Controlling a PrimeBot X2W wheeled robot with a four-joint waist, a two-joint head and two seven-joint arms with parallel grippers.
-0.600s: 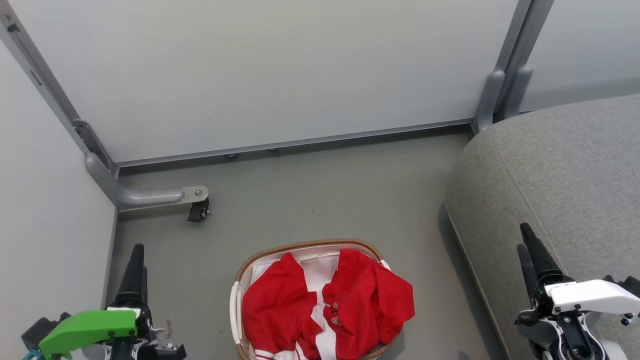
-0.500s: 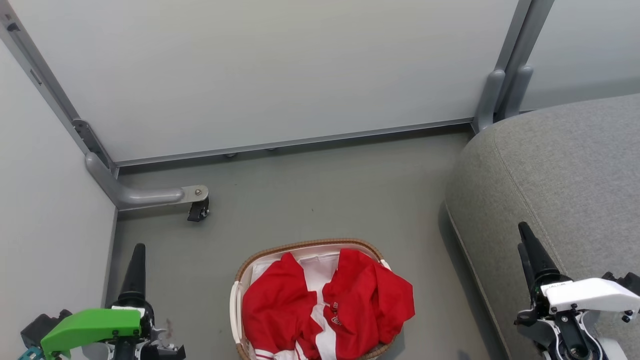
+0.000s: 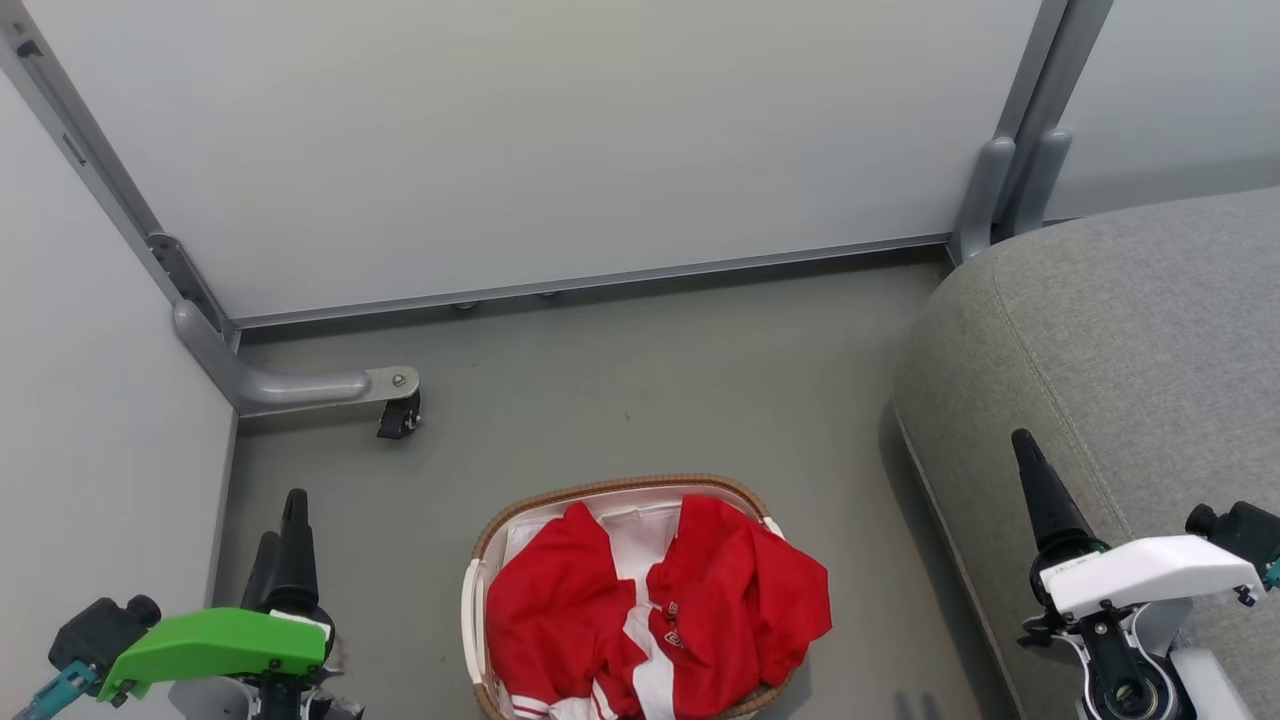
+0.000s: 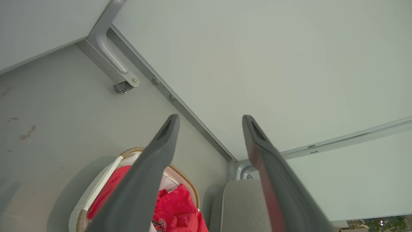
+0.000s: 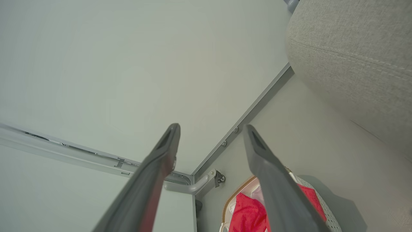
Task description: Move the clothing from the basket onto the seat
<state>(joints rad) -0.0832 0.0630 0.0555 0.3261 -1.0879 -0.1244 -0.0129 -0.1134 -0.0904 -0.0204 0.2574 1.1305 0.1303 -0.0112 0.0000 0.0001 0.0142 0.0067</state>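
The clothing is bright red with white stripes. It is piled in the basket, an oval white one with a brown woven rim, on the floor at the bottom centre of the head view. Part of the red fabric hangs over the basket's right rim. The light-grey seat rises on the right. My left gripper hovers left of the basket, open and empty. My right gripper hangs over the seat's front edge, right of the basket. The left wrist view has open fingers above the basket and clothing. The right wrist view likewise: gripper open, clothing below.
White partition panels close off the back and left. A grey partition foot with a black caster juts onto the floor at the back left. Grey posts stand at the seat's far corner. Grey floor lies between basket and panels.
My left gripper has shifted slightly right and turned, so both fingers show. My right gripper has moved a little left and up the view. Basket and clothing lie as before.
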